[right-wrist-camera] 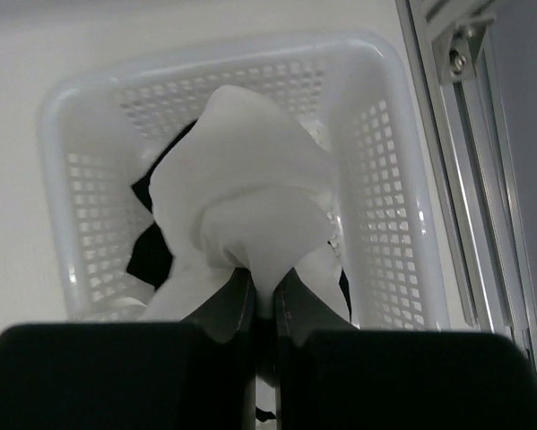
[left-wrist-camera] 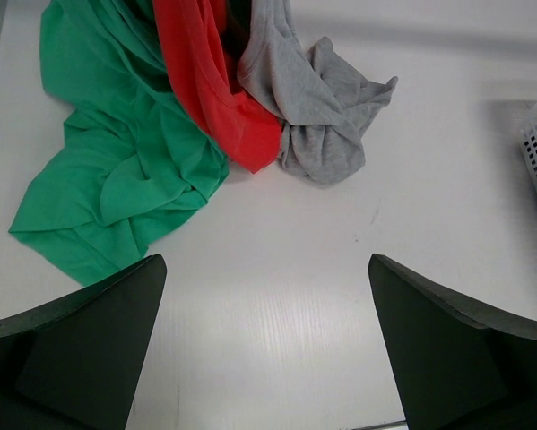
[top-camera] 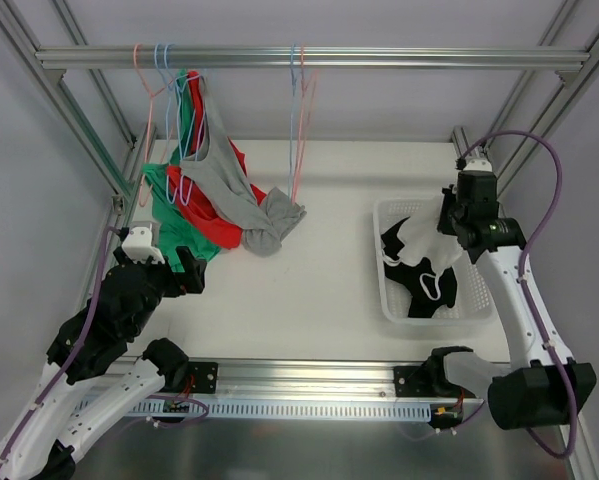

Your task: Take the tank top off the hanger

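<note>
A white tank top hangs bunched from my right gripper, which is shut on its fabric just above the white basket. In the top view it droops below the right gripper into the basket. At the left of the rail, a grey tank top, a red one and a green one hang from hangers, their lower ends lying on the table. My left gripper stands open well above bare table, short of the green cloth.
The basket holds a black garment under the white one. Two empty hangers hang mid-rail. Aluminium frame posts stand at both sides, and one rail runs close to the basket's right.
</note>
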Action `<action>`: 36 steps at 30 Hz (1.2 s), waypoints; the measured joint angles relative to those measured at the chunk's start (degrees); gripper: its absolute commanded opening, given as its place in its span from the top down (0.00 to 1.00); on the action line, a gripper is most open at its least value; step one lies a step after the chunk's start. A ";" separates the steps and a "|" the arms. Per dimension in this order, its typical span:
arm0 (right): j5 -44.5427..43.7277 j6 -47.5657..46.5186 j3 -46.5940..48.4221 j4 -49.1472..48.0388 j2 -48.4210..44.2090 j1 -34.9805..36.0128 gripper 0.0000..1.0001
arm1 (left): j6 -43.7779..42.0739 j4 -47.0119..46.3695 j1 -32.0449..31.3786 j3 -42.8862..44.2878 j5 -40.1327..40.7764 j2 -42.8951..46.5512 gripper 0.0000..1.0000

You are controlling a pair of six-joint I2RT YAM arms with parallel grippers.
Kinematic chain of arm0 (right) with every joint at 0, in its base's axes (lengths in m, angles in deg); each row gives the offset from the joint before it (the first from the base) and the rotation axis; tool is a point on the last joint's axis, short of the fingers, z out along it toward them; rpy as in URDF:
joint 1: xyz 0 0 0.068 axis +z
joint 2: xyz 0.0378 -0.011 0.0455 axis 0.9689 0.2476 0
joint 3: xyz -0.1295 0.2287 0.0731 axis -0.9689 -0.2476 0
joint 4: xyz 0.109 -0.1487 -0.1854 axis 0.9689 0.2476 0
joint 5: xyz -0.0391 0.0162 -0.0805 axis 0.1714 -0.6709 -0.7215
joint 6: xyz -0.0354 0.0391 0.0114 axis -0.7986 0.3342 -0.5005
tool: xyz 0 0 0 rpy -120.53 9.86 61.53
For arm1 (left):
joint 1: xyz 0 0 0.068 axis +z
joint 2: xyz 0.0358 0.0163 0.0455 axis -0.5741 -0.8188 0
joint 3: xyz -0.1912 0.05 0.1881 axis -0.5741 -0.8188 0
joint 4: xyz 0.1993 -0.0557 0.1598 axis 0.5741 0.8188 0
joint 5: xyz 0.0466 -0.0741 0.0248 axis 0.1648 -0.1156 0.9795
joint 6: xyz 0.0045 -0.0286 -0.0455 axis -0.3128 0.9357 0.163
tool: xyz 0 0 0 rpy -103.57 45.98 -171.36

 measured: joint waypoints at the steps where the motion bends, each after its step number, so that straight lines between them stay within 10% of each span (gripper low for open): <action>1: 0.24 0.09 -0.98 -0.04 1.09 -1.90 1.00 | 0.13 0.00 0.00 0.00 0.04 0.00 0.01; 19: 3.76 4.55 -2.19 -5.42 23.56 -8.70 0.99 | 0.37 -0.22 0.00 -0.11 0.15 -0.13 0.01; 27: 6.08 9.62 -5.92 -6.29 31.71 -10.58 0.63 | 0.39 1.03 0.00 4.28 -0.98 -1.62 0.01; 36: 5.46 9.60 -0.37 1.42 22.56 -10.62 0.35 | -0.07 2.47 0.00 34.67 -1.86 -23.23 0.01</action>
